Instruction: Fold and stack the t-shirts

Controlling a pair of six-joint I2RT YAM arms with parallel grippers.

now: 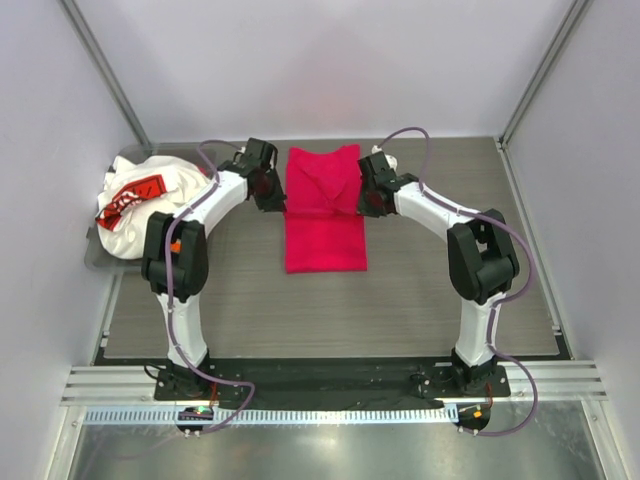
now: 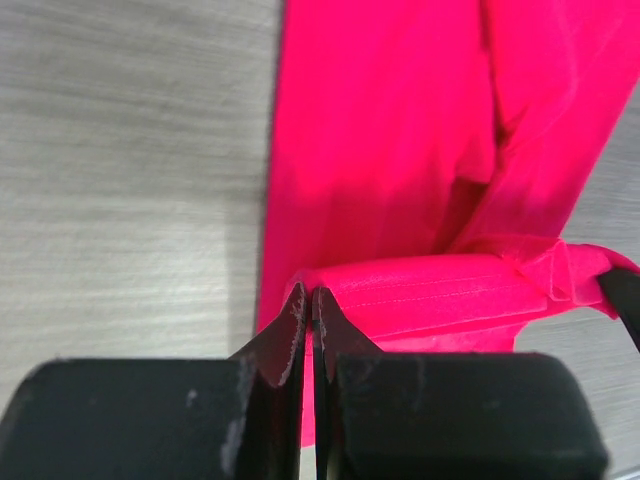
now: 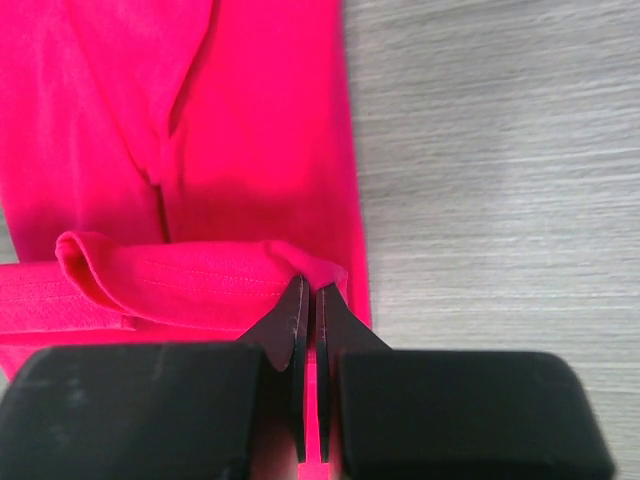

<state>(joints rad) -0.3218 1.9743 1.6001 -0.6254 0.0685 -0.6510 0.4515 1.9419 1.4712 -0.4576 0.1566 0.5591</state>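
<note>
as left gripper (image 2: pixel 310 300) and right gripper (image 3: pixel 308 295) pinch closed, the magenta t-shirt (image 1: pixel 325 240) lies caught between their jaws.

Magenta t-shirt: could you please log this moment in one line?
magenta cloth t-shirt | left fingers pinch fold | right fingers pinch fold

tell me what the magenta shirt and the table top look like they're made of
Magenta t-shirt: soft matte cloth, probably cotton knit; it folds, creases, and shows stitched hem lines in the wrist views. Table: hard flat matte grey top with fine wood-like streaks, perhaps laminate; real wood cannot be ruled out.
</note>
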